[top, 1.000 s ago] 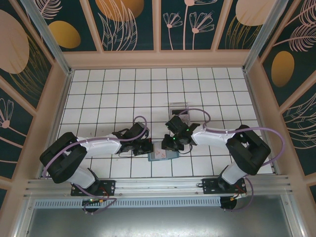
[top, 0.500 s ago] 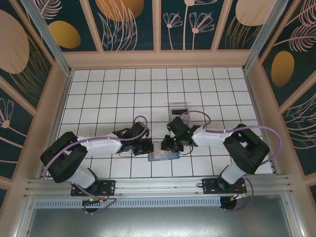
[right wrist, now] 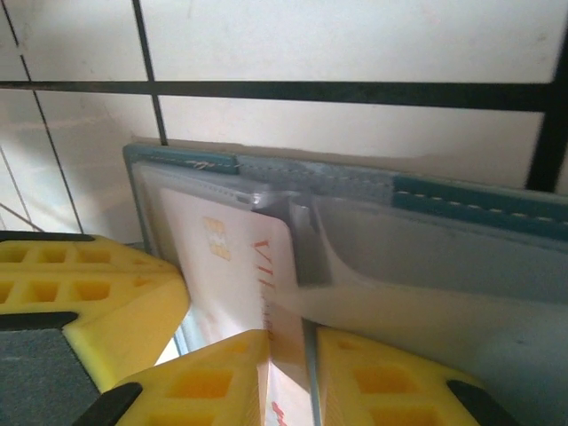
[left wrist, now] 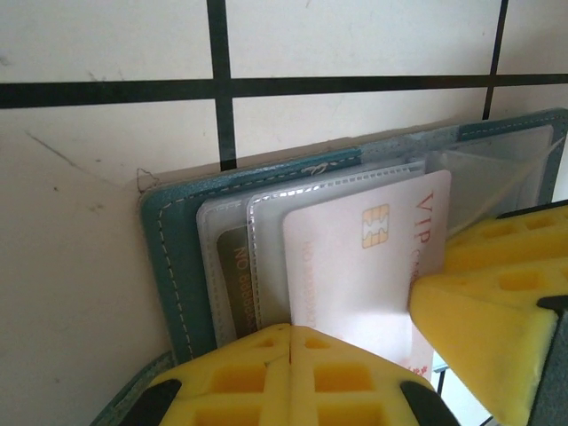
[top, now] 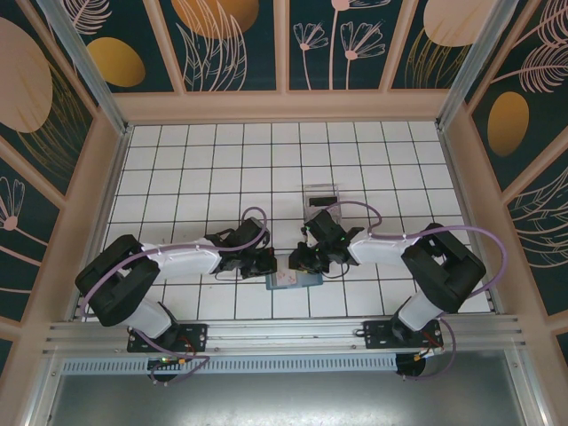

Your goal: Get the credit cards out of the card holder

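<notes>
The teal card holder (top: 293, 280) lies open on the tiles near the front edge, between the two arms. In the left wrist view its clear sleeves show a white credit card (left wrist: 355, 266) with a gold chip and a dark credit card (left wrist: 232, 275) beneath it. My left gripper (left wrist: 290, 342) is shut, with its tips pressing on the card holder (left wrist: 173, 266) at the sleeves' near edge. My right gripper (right wrist: 291, 355) is closing on the edge of the white card (right wrist: 222, 266), beside a clear sleeve of the card holder (right wrist: 479, 200). Both grippers (top: 266, 264) (top: 303, 262) meet over the wallet.
A clear plastic tray (top: 321, 195) stands on the tiles just behind the right arm's wrist. Wooden walls ring the white tiled floor (top: 204, 169). The other arm's yellow finger (left wrist: 484, 319) (right wrist: 89, 302) sits close in each wrist view.
The right arm's wrist has shifted slightly to the right. The left arm and the card holder have stayed in place.
</notes>
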`<state>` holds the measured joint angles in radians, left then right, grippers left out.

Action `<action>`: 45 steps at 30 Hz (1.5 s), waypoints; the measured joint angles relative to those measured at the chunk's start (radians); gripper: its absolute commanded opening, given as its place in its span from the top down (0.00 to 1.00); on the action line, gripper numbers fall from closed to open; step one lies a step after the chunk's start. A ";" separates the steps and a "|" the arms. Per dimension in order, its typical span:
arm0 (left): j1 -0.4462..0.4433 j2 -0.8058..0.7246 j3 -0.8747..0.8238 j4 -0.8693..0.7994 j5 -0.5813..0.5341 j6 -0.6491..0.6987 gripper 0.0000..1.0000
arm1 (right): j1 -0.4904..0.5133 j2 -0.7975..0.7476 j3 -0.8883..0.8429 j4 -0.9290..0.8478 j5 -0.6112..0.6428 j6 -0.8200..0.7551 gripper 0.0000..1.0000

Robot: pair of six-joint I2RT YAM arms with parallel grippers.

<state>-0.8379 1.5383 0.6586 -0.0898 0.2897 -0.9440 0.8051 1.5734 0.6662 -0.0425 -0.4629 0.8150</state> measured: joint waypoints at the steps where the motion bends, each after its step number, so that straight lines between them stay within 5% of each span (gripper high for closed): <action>1: 0.000 0.001 0.001 0.000 0.001 0.000 1.00 | 0.000 0.000 0.000 0.003 -0.003 0.002 0.79; 45: 0.000 0.009 0.013 -0.009 -0.002 0.008 1.00 | -0.047 -0.177 -0.044 -0.073 0.003 -0.009 0.97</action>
<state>-0.8383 1.5475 0.6712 -0.0990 0.2874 -0.9360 0.7578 1.3968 0.6224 -0.1154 -0.4603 0.8062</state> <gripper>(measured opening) 0.053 0.052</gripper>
